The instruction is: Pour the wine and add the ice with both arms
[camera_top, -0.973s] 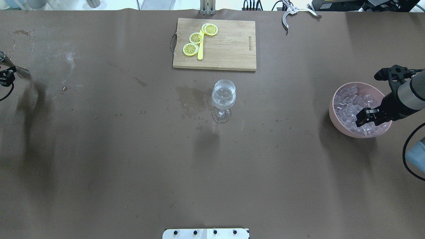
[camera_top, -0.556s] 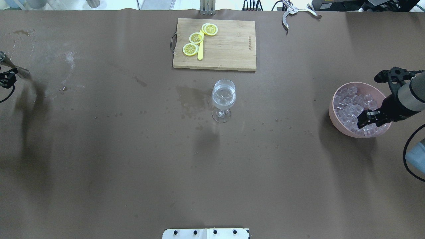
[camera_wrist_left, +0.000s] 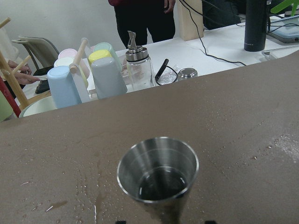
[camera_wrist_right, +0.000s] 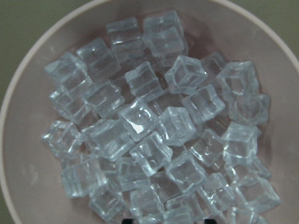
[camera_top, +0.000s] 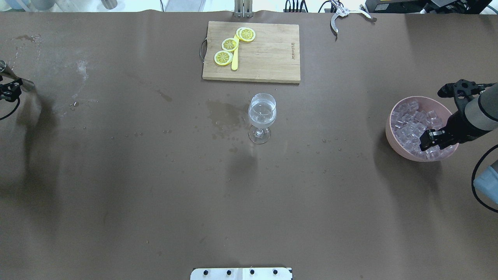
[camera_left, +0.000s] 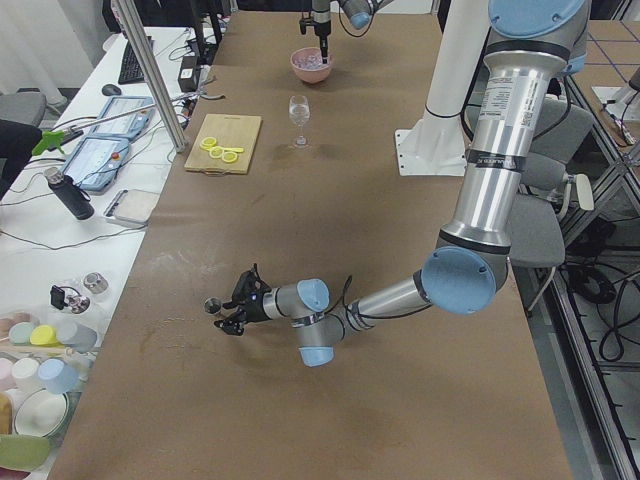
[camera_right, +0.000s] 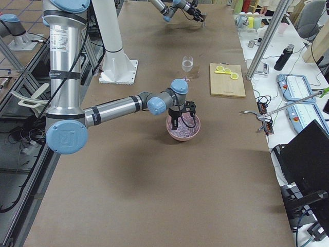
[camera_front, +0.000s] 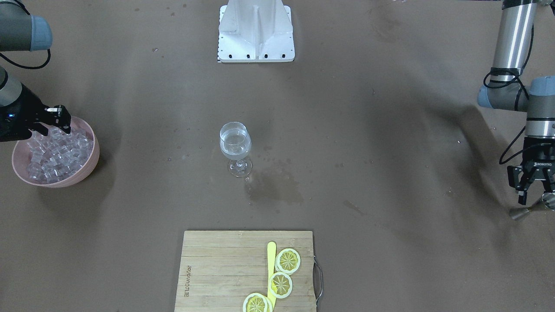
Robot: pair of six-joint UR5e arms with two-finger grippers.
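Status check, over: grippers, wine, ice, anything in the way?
Left gripper part open by jigger at table's end. Right gripper open over ice in pink bowl. Wine in glass. Nothing between bowl and glass.

small white "robotiq" lettering on the left gripper (camera_front: 531, 197), at three o'clock; a burned-in brand, seemingly "joyoung", on the cutting board (camera_front: 217, 268), at six o'clock.

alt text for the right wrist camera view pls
Close top-down view of a pink bowl heaped with small clear ice cubes, filling nearly the whole frame. Bits of table show at the top corners.
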